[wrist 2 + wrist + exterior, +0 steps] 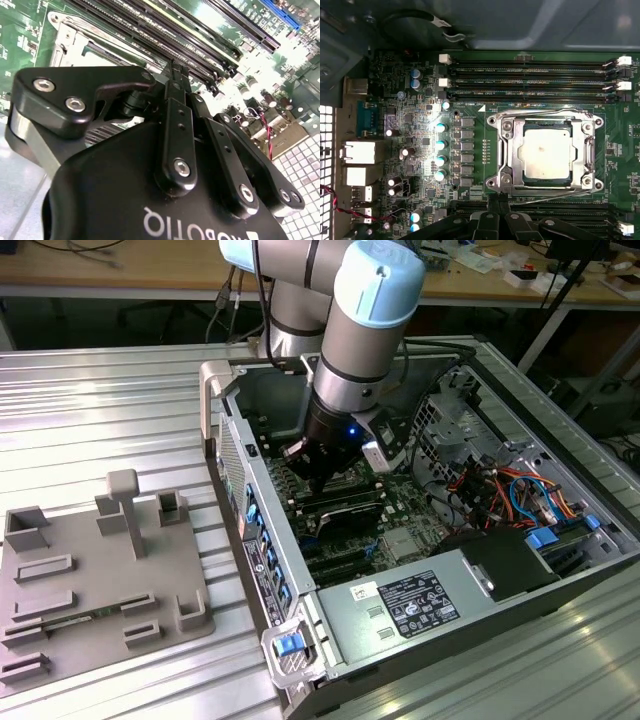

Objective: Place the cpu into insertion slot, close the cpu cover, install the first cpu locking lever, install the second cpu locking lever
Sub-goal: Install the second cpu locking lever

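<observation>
1. CPU (544,152) sits flat in its socket on the green motherboard (470,107), its dull silver top showing through the window of the cpu cover (510,150), which lies shut over it so the chip is pinned in place.
2. Thin wire locking levers (540,111) run along two opposite edges of the cover; both look lowered beside the frame, though whether they are hooked I cannot tell.
3. Fingers (172,75) hang just beside the cover, pressed together tip to tip with nothing between them, poised near a lever edge.
4. Memory slots (530,75) flank the cover on both sides.
5. Around the cover stands the open computer case (380,615), lying on a ribbed metal tabletop (100,410); a grey parts fixture (90,580) rests well apart from the case.
</observation>
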